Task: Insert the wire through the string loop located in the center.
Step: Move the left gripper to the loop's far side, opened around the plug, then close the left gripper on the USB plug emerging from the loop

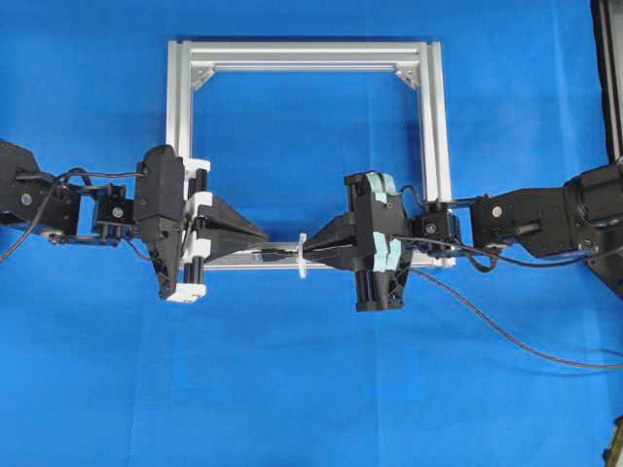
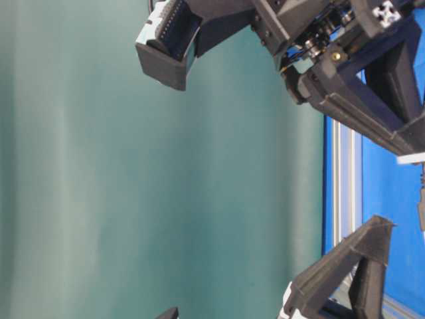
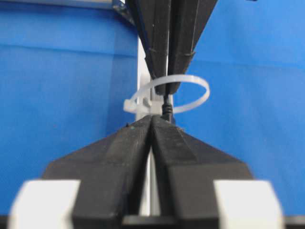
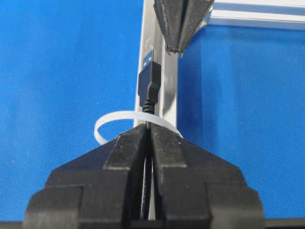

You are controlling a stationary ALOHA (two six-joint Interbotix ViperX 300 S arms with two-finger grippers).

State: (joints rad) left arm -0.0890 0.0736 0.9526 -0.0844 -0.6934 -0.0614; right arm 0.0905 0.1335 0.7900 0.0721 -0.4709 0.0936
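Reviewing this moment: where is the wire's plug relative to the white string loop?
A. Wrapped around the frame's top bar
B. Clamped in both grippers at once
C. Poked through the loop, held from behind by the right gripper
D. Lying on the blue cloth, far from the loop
C: in the right wrist view the wire sticks out past the string loop, with the right gripper shut on the cable behind it.

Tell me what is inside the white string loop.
The wire runs through the string loop, its plug past it. The right gripper hides the wire behind; the frame bar lies beneath.
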